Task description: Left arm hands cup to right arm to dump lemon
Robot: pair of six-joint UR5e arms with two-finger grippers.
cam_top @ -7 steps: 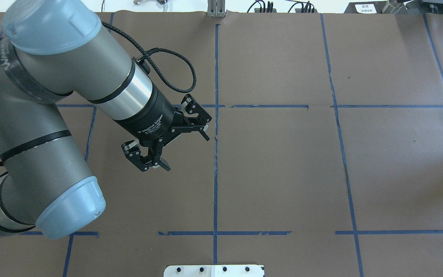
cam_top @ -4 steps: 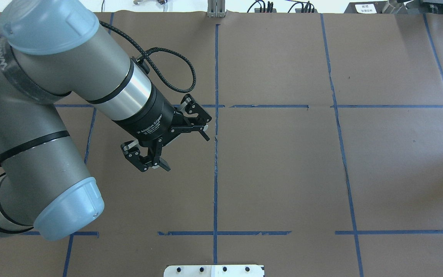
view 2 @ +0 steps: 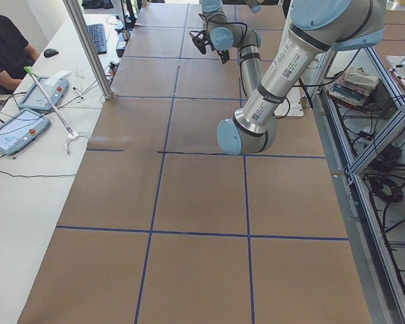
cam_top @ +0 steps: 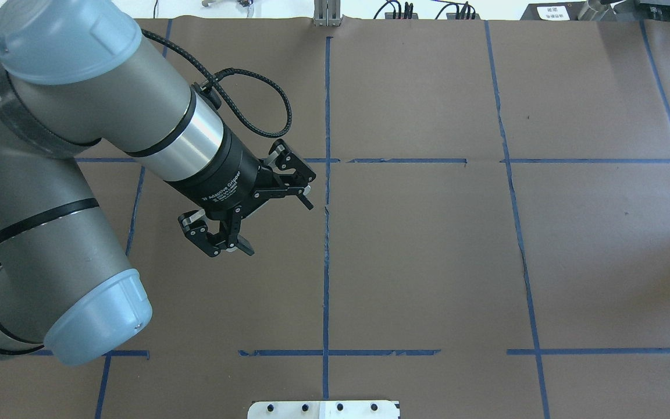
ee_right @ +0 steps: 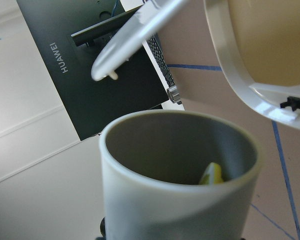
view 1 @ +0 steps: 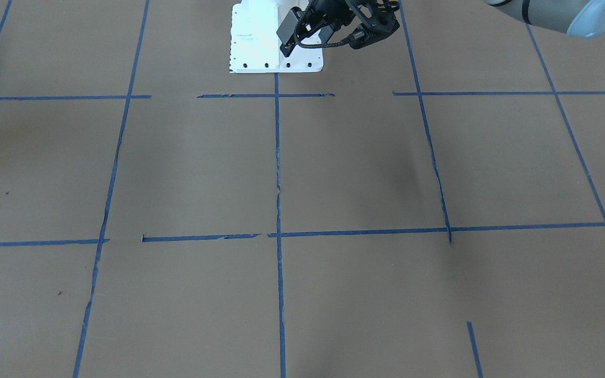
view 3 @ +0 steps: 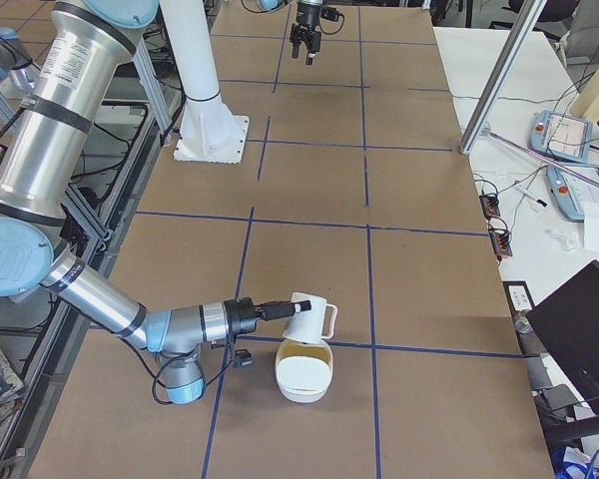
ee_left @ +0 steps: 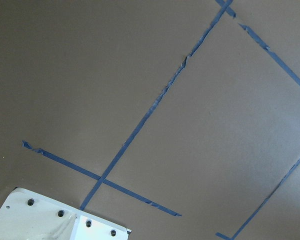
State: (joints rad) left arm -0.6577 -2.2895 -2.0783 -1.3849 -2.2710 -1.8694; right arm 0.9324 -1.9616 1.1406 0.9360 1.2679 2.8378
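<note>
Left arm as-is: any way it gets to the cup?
Probably not. The cup is at the right gripper, tipped over a white container near the right end of the table. The left gripper, fingers open and empty, hangs far off. Nothing stands between them, but the gap looks beyond its reach.

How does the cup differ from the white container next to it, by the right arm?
The cup is grey inside; the container is tan inside. The cup is at the right gripper; the container stands free on the table. A lemon lies in the cup; none shows in the container. Both are white outside.
</note>
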